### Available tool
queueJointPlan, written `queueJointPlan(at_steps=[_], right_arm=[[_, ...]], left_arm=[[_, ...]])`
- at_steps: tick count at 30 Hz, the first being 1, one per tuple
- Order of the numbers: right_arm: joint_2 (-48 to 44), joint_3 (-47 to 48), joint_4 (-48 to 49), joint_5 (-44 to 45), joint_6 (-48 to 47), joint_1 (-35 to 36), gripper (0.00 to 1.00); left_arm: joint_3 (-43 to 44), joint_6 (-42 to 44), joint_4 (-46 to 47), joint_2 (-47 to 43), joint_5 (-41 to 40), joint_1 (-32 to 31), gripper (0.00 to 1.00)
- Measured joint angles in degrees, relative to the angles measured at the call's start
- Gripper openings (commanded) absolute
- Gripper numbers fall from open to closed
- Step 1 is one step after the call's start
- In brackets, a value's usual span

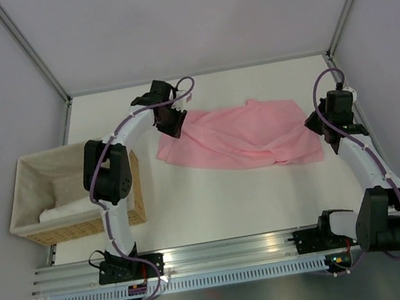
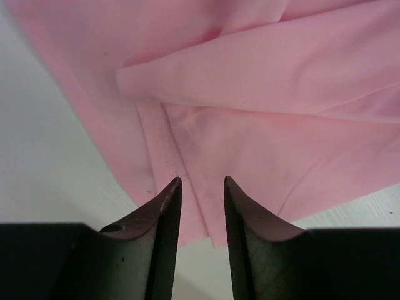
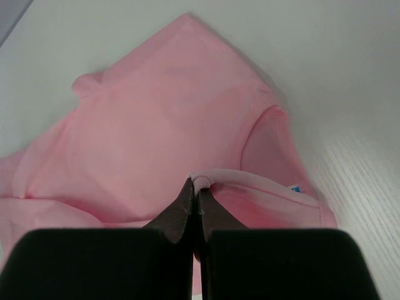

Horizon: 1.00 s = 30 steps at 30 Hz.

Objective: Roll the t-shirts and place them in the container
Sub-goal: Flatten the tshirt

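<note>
The pink t-shirt (image 1: 244, 139) lies spread and creased across the back half of the white table. My left gripper (image 1: 173, 124) is over its left end. In the left wrist view the left gripper (image 2: 201, 181) stands open, a gap between its dark fingers, and a hemmed edge of the t-shirt (image 2: 281, 94) lies flat under and beyond the tips. My right gripper (image 1: 319, 135) is at the shirt's right end. In the right wrist view the right gripper (image 3: 195, 184) is shut on the raised neck band of the t-shirt (image 3: 156, 125).
A wicker basket (image 1: 21, 197) with a pale liner stands at the table's left edge beside the left arm, with white cloth (image 1: 65, 211) inside it. Grey walls close in the back and both sides. A metal rail (image 1: 223, 249) runs along the near edge.
</note>
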Motion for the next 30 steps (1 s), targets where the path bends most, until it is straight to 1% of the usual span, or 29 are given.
queueJointPlan(at_steps=[4,6,8,12,16,18,19,21,23,24,25,27,30], right_arm=[[-0.42,0.00,0.00,0.04,-0.42,0.00,0.00],[-0.68,0.00,0.00,0.04,-0.55,0.00,0.00],[-0.76,0.00,0.00,0.04,-0.59,0.00,0.00],[-1.09,0.00,-0.02,0.11,-0.63,0.00,0.00],[-1.68,0.00,-0.02,0.28,-0.76,0.00,0.00],[-1.79,0.00,-0.02,0.31,-0.83,0.00,0.00],[-1.84,0.00,-0.02,0.37,-0.87,0.00,0.00],[-1.86,0.00,-0.02,0.52,-1.05,0.00,0.00],[-1.86,0.00,-0.04,0.72,-1.25,0.00,0.00],[-1.90,0.00,-0.07,0.81,-1.29,0.00,0.00],[-1.92,0.00,-0.09,0.94,-1.40,0.00,0.00],[-2.01,0.00,-0.17,1.14,-1.51,0.00,0.00],[-2.32,0.00,-0.44,1.42,-1.68,0.00,0.00]], left_arm=[[-0.24,-0.55,-1.25,3.76,1.51,0.22,0.42],[-0.22,-0.70,-1.38,5.16,2.03,0.42,0.41],[-0.20,-0.83,-1.49,6.16,2.67,0.48,0.38],[-0.20,-0.92,-1.66,7.21,2.89,0.48,0.29],[-0.17,-0.94,-1.99,7.28,3.26,0.48,0.16],[-0.15,-0.94,-2.10,7.28,3.34,0.48,0.15],[-0.11,-0.94,-2.19,7.28,3.34,0.48,0.10],[-0.07,-0.92,-2.19,7.28,3.37,0.48,0.04],[0.07,-0.90,-2.32,7.28,3.30,0.48,0.06],[0.15,-0.90,-2.36,7.28,3.26,0.48,0.10],[0.31,-0.90,-2.38,7.28,3.08,0.48,0.23],[0.83,-0.81,-2.38,7.28,2.27,0.50,0.32],[1.81,-0.85,-2.32,7.28,1.84,0.90,0.33]])
